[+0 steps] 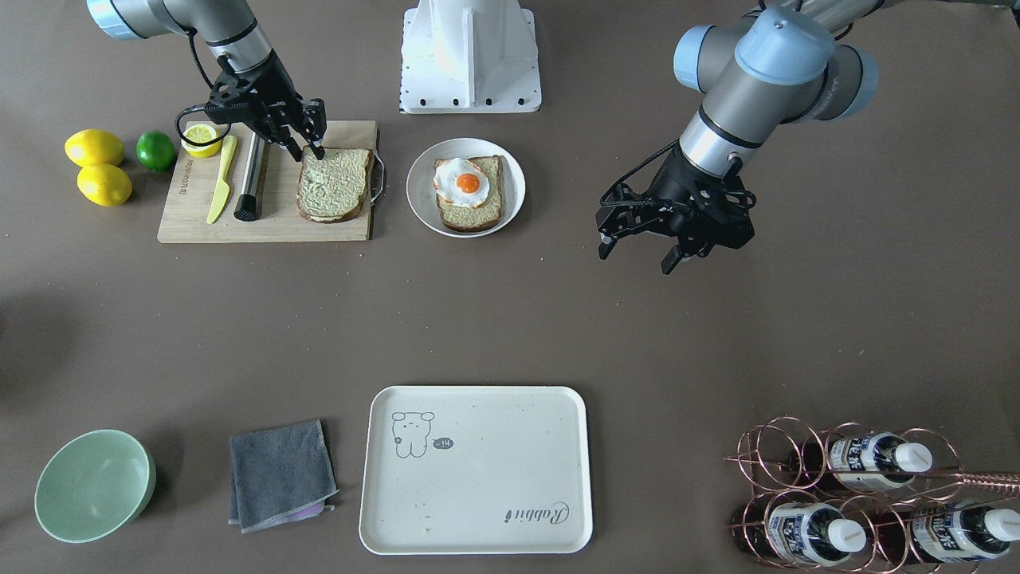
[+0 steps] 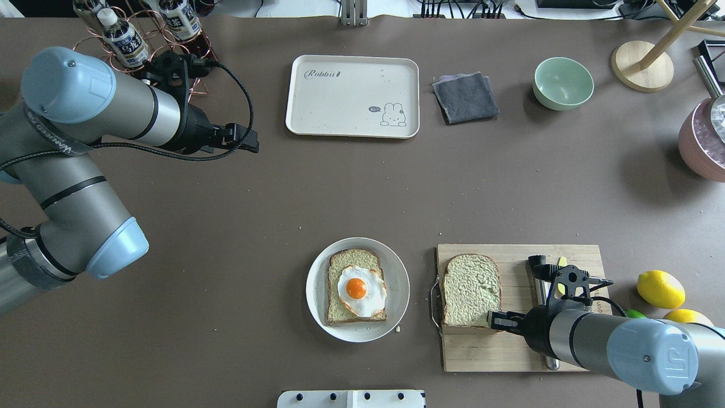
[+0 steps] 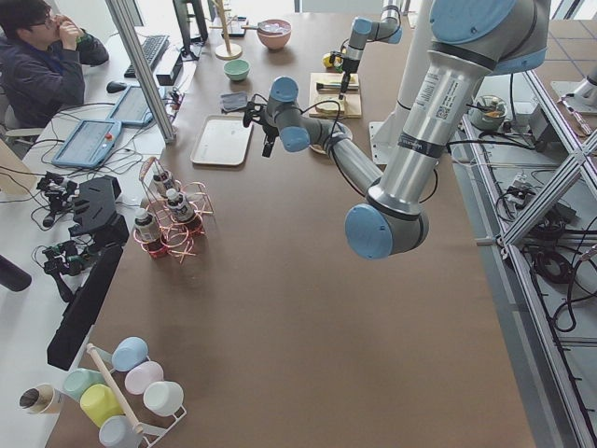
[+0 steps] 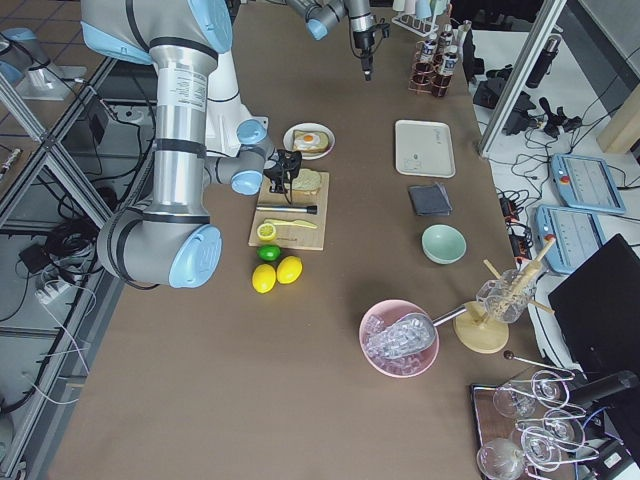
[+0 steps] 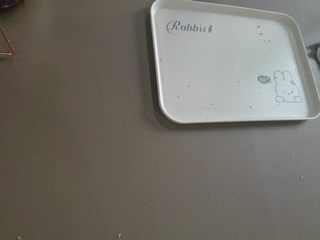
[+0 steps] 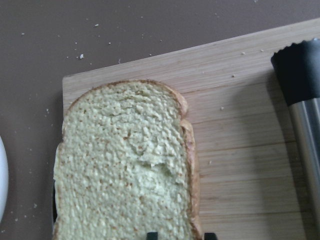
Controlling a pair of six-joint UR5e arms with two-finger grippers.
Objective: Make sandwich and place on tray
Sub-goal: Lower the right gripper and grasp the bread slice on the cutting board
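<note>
Bread slice (image 2: 470,289) on board (image 2: 510,345) | right gripper (image 2: 494,321) at edge, maybe pinching

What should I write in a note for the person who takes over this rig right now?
Left gripper: open, empty, in the air away from the food.
Right gripper: half open and closing, fingertips at the edge of the plain slice, which lies flat on the board.
Other slice: on the plate, with the egg on top.
Tray: no food on it.
Done: egg on bread.
Left: put the plain slice on the egg, then move the sandwich to the tray.
</note>
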